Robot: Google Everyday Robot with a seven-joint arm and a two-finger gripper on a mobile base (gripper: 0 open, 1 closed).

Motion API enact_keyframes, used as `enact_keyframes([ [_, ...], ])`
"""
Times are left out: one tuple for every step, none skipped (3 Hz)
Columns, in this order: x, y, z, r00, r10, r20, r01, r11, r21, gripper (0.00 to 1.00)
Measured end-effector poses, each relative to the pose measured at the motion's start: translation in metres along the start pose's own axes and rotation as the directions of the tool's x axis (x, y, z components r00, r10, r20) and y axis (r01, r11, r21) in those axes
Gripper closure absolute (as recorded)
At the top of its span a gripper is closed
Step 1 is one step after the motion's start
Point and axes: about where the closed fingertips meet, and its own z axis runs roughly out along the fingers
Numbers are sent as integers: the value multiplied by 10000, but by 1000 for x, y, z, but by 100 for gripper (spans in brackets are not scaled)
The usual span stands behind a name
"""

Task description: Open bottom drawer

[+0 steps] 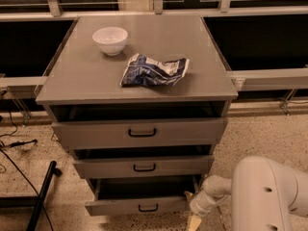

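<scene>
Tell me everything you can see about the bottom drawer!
The bottom drawer is the lowest of three in the grey cabinet. Its front is flat, matte grey, with a small black bar handle in the middle. It stands pulled partly out and level, so its dark inside shows from above; nothing can be made out in there. It sits just above the speckled floor. The gripper is by its right front corner; whether they touch cannot be told.

Lab-like test space: terrazzo floor (262, 134), loose cables (13, 143); jaws by bottom drawer (115, 207).
</scene>
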Motion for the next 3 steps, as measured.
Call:
enact_keyframes([
  [-1, 0, -2, 10000, 2, 3, -2, 10000, -3, 0],
  [15, 30, -12, 9925, 634, 1046, -609, 9978, -277, 0],
  [15, 32, -14, 9903, 709, 1194, -676, 9972, -308, 0],
])
